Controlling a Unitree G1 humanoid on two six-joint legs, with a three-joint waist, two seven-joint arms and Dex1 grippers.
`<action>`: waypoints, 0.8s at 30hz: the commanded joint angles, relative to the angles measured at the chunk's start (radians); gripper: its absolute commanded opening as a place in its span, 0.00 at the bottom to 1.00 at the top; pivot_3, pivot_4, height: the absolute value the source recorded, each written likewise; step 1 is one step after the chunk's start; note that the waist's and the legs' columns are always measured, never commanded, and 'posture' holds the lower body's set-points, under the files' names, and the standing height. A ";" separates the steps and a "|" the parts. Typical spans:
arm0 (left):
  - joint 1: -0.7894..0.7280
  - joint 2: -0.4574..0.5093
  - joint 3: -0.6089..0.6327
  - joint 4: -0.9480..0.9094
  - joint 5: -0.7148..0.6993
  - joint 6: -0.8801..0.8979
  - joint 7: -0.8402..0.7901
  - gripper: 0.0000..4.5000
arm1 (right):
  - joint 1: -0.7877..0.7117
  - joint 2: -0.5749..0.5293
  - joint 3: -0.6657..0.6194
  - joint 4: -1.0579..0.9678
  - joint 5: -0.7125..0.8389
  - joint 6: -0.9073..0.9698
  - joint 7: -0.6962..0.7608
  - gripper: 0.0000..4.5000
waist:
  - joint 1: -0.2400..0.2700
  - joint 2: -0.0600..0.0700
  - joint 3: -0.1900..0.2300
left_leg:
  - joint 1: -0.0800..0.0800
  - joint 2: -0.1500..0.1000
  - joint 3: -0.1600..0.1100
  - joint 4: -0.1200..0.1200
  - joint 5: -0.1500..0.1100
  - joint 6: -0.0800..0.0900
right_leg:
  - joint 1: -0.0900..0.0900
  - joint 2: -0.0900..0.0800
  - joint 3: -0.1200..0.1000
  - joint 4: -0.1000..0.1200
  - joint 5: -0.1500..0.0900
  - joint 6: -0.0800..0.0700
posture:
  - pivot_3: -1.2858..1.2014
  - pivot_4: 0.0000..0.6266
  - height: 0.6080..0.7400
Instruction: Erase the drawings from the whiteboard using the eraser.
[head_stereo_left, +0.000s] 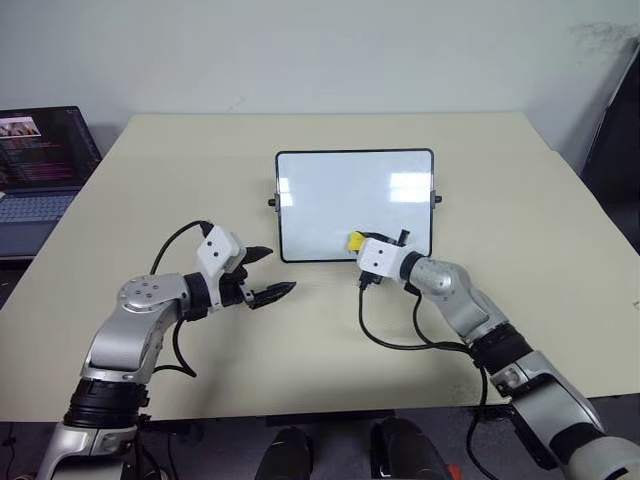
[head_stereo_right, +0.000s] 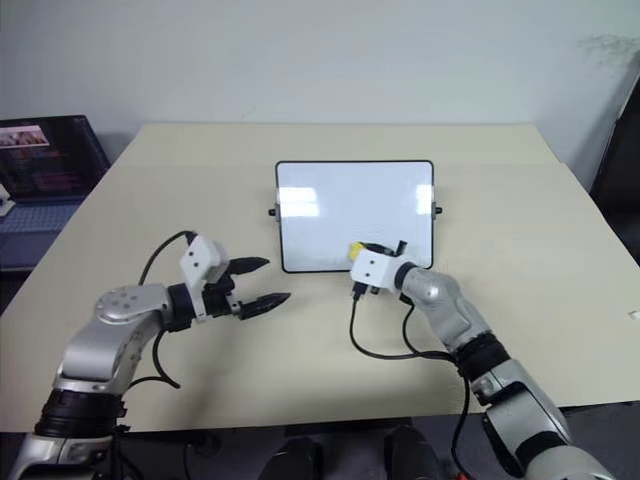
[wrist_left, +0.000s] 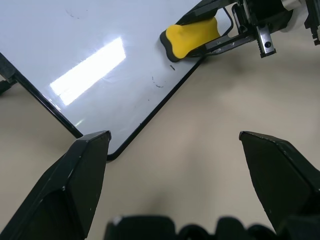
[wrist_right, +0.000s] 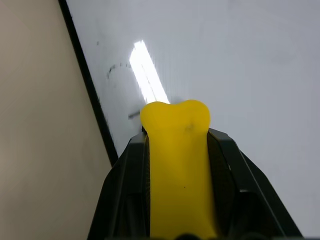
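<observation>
A beige table (head_stereo_left: 300, 340) is seen from above the robot's two arms. Nearest, at about eight o'clock in the head view, the left gripper (head_stereo_left: 268, 274) hovers just above the bare tabletop with its two black fingers spread wide and nothing between them; it points toward three o'clock, at the near-left corner of the board, and seems to be parked out of the way rather than working. Slightly farther, just right of centre, the right gripper (head_stereo_left: 362, 246) pinches the eraser (wrist_right: 179, 165), one black finger pressed against each long side of the yellow block. That side grip leaves the dark underside free to rub the surface. The eraser sits on the near edge of the whiteboard (head_stereo_left: 350, 190), near the middle of that edge, apparently touching the white surface. Its long axis runs along the gripper's line, so its free, notched end points away from the wrist and leftward along the near edge toward roughly ten o'clock. The drawings (wrist_left: 159, 83), a few faint black ticks and a curved squiggle, remain just beside the eraser along the near edge, so the wiping looks unfinished there. The board stands propped up at the table's centre, long side across, with a small knob on each side edge. Farthest, at ten o'clock, an open laptop (head_stereo_left: 40, 165) stands beyond the table's left edge.
</observation>
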 joint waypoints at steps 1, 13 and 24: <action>-0.020 0.005 0.007 -0.023 -0.010 -0.005 -0.005 1.00 | 0.031 -0.056 -0.033 0.061 -0.020 0.035 -0.005 0.27 | 0.000 0.000 0.000 | 0.001 0.000 0.001 0.000 0.001 0.000 | 0.000 0.000 0.000 0.000 0.001 0.000 | 0.52 0.24 1.00; -0.040 0.000 0.005 -0.024 -0.016 0.000 -0.007 1.00 | -0.072 0.111 0.045 0.093 -0.058 0.008 -0.024 0.27 | -0.036 0.000 0.000 | 0.006 0.003 0.009 -0.001 0.002 0.002 | 0.000 0.008 0.004 0.000 0.005 -0.004 | 0.52 0.24 1.00; -0.043 -0.008 0.000 -0.025 -0.016 0.000 -0.009 1.00 | -0.145 0.206 0.075 0.148 -0.093 -0.016 -0.032 0.27 | -0.041 0.000 0.000 | 0.004 0.006 0.009 -0.003 0.002 0.002 | -0.003 0.013 0.005 -0.001 0.007 -0.007 | 0.52 0.24 1.00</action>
